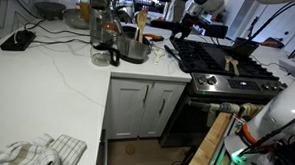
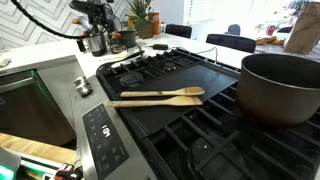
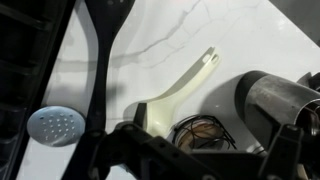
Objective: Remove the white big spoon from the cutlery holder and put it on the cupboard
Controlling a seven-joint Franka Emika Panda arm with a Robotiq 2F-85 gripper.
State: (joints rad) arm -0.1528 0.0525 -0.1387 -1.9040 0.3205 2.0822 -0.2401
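The white big spoon (image 3: 178, 88) lies flat on the cupboard's white veined top (image 3: 235, 30), and nothing grips it. In the wrist view my gripper (image 3: 198, 132) is open just above it, dark fingers (image 3: 96, 55) standing apart on either side. The cutlery holder (image 1: 135, 49) is a squat shiny metal pot with tan wooden utensils sticking up. It stands on the cupboard (image 1: 47, 80) beside the stove. In an exterior view the gripper (image 2: 98, 32) hangs over the far counter. The spoon is small but visible in one exterior view.
A clear glass jug (image 1: 102, 36) stands next to the holder. The black gas stove (image 1: 223, 64) carries two wooden utensils (image 2: 158, 96) and a large dark pot (image 2: 282, 88). A round perforated metal disc (image 3: 50, 125) lies near the spoon. A crumpled cloth (image 1: 39, 151) sits near the counter's front.
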